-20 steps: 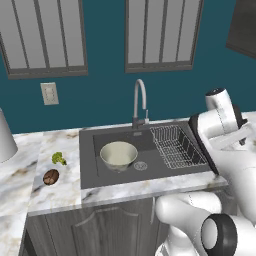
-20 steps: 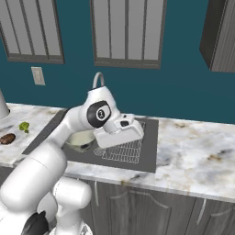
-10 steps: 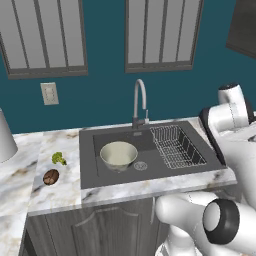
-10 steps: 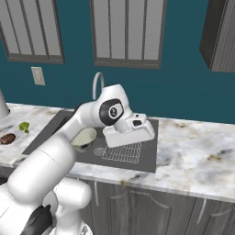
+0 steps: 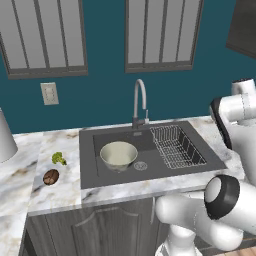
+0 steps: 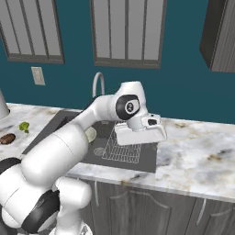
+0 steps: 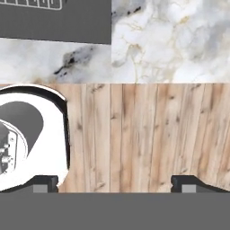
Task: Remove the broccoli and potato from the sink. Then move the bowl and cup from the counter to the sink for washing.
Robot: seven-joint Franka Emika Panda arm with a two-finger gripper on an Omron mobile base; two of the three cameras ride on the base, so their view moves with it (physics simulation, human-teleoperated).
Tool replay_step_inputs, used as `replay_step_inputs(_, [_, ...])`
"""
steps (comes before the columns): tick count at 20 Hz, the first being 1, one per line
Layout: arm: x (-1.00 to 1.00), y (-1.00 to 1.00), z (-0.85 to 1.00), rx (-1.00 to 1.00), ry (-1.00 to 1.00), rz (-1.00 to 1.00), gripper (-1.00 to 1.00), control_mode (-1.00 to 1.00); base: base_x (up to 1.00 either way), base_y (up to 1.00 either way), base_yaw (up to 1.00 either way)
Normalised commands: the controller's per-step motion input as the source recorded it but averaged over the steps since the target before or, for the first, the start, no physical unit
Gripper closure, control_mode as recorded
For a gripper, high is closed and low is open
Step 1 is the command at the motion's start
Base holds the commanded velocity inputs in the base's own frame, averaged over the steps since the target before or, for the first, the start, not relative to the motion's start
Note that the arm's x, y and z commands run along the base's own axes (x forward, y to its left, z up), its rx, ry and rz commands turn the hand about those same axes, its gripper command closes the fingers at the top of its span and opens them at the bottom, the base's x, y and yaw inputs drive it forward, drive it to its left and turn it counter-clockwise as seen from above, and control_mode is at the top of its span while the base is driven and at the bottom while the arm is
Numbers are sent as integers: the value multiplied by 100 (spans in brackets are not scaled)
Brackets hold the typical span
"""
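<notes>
The cream bowl [image 5: 119,154] sits inside the dark grey sink [image 5: 93,170], left of the drain. On the marble counter [image 5: 20,172] left of the sink lie the broccoli [image 5: 59,158] and, just in front of it, the potato [image 5: 50,176]. From the right base view the broccoli [image 6: 24,126] and potato [image 6: 7,138] lie far left, and the bowl [image 6: 91,134] peeks out behind the arm. My gripper [image 6: 140,134] hovers over the floor in front of the counter. Its fingertips [image 7: 45,182] stand wide apart and open, with nothing between them. The yellow cup is out of view.
A wire rack [image 5: 177,145] fills the sink's right half and the chrome faucet [image 5: 141,102] rises behind it. A pale rounded object [image 5: 5,137] stands at the far left. Wooden floor [image 7: 143,134] lies below the counter's front edge.
My arm has swung to the right, carrying the hand to above the floor in front of the counter. The bowl, broccoli and potato have not moved.
</notes>
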Motion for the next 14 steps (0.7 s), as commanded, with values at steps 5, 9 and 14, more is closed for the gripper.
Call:
replay_step_inputs(5, [7, -28, 0, 12, 2, -1, -100, -100, 0, 0, 0])
replay_step_inputs(9, [6, -27, 0, 9, 0, 0, -100, -100, 0, 0, 0])
replay_step_inputs(14, [5, -20, -4, 3, 0, 0, -100, -100, 0, 0, 0])
